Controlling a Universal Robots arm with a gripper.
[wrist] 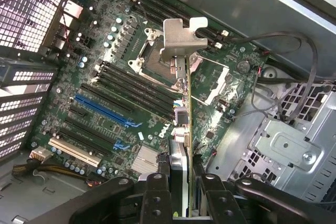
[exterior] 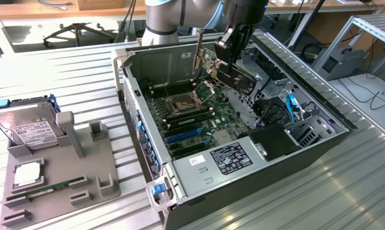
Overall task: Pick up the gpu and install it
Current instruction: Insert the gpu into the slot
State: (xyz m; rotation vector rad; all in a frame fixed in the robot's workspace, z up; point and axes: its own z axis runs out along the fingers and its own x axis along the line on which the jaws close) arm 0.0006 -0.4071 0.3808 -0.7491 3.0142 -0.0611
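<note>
Black gpu (exterior: 234, 75): hung on edge over the green board (exterior: 199, 117), inside the open case (exterior: 256, 158), not touching it.
Fingers (wrist: 156, 196): squeezed the gpu's top edge from both sides.
Blue slot (wrist: 105, 109): lay on the board below, a bit aside.

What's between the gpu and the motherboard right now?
Only air. In the exterior view the gpu, clamped in the gripper, hangs above the motherboard, seated in no slot. In the wrist view no cable crosses under it.
</note>
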